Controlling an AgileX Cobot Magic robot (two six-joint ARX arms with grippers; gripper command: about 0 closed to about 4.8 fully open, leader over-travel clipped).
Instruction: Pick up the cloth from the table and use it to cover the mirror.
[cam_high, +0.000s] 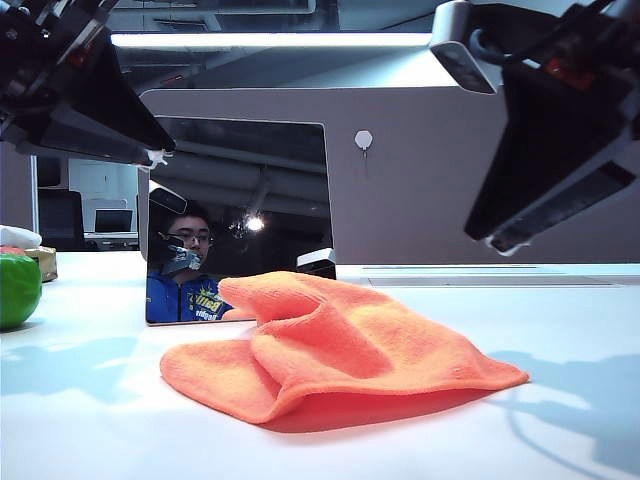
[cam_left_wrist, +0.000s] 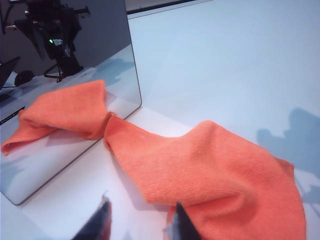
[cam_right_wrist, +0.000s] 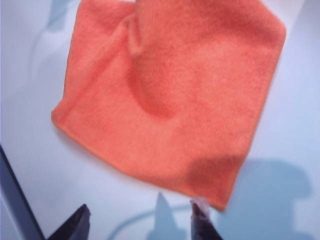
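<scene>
The orange cloth (cam_high: 330, 345) lies crumpled on the white table (cam_high: 90, 430), its far edge touching the foot of the mirror (cam_high: 240, 200). The mirror stands upright against the partition, uncovered, and reflects a person. In the left wrist view the cloth (cam_left_wrist: 220, 175) spreads out from the mirror (cam_left_wrist: 85, 60), which shows its reflection. My left gripper (cam_left_wrist: 141, 211) hovers open just short of the cloth's near edge, holding nothing. The right gripper (cam_right_wrist: 141, 210) is open above bare table beside a corner of the cloth (cam_right_wrist: 175, 90). Both grippers hang high in the exterior view, left gripper (cam_high: 150, 155) and right gripper (cam_high: 500, 240).
A green round object (cam_high: 18, 288) sits at the far left of the table, with a small brownish box (cam_high: 42, 263) behind it. The grey-brown partition (cam_high: 480, 170) runs along the back behind the mirror.
</scene>
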